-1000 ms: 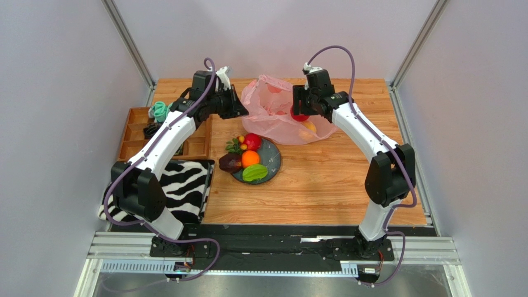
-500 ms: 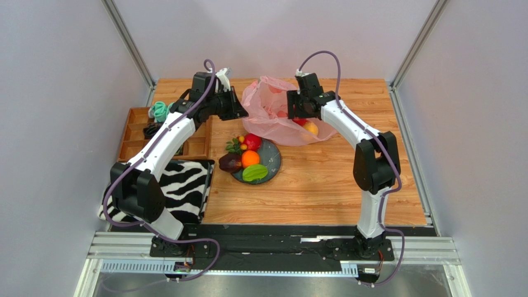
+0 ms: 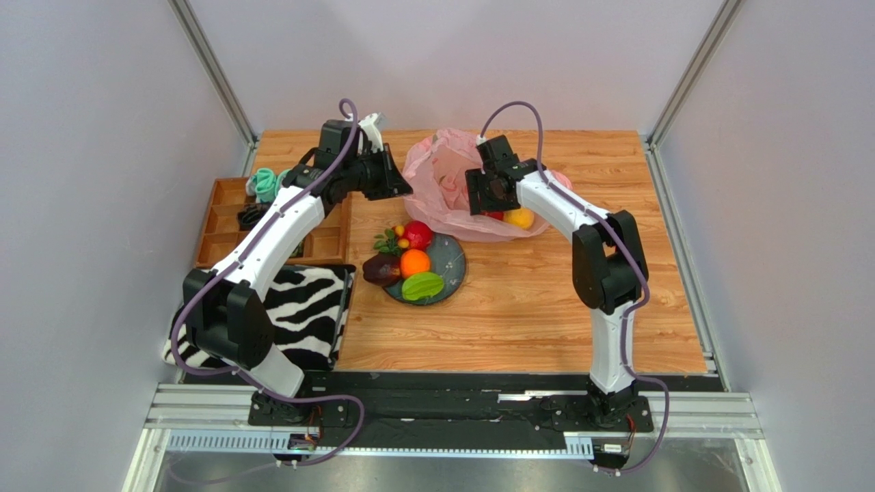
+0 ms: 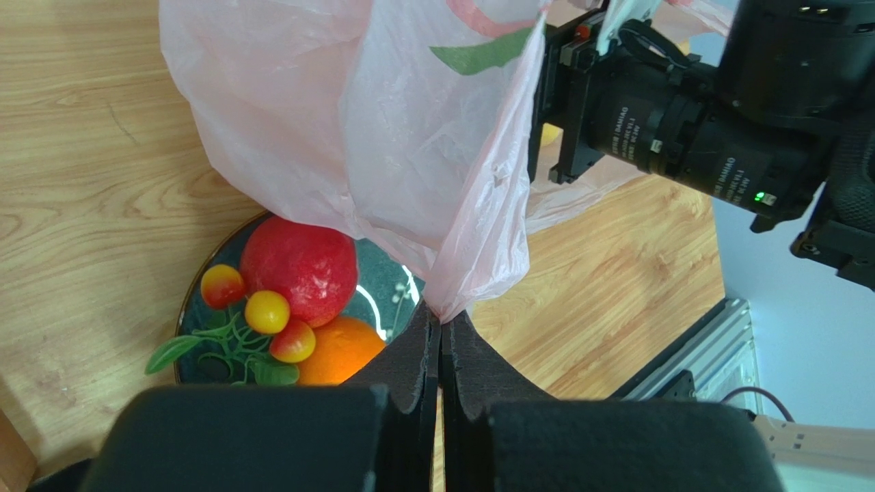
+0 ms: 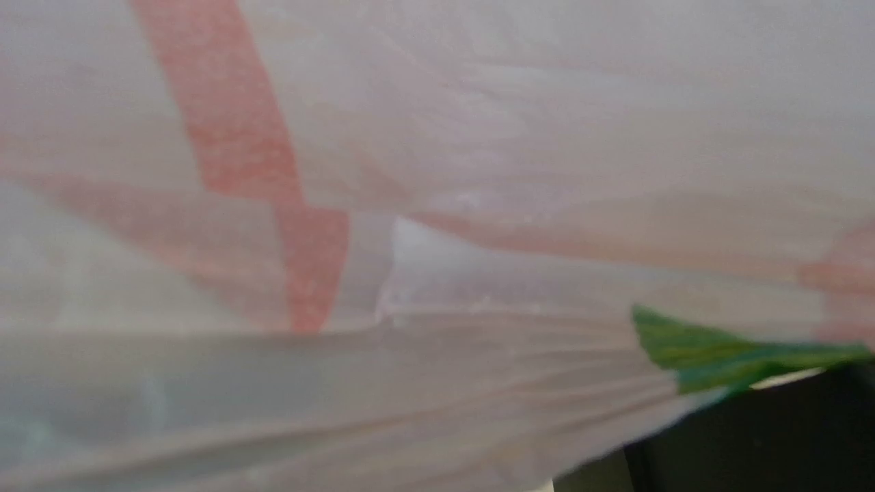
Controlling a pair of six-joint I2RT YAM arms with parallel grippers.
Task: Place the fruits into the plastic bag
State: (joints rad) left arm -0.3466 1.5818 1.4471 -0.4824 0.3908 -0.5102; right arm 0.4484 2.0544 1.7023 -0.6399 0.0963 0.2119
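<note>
Left fingers (image 4: 416, 361) tight on plastic bag (image 4: 390, 133)

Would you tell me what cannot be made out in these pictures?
- Right claw: top view, fingers buried in the thin translucent pink plastic bag; right wrist view shows only blurred film, so open, shut or holding is unknown.
- Small yellow-orange fruit: top view, half covered by the right arm; inside or under the bag is unclear.
- Dark blue-grey round plate: left wrist view, near part hidden by the left claw pinching the bag.
</note>
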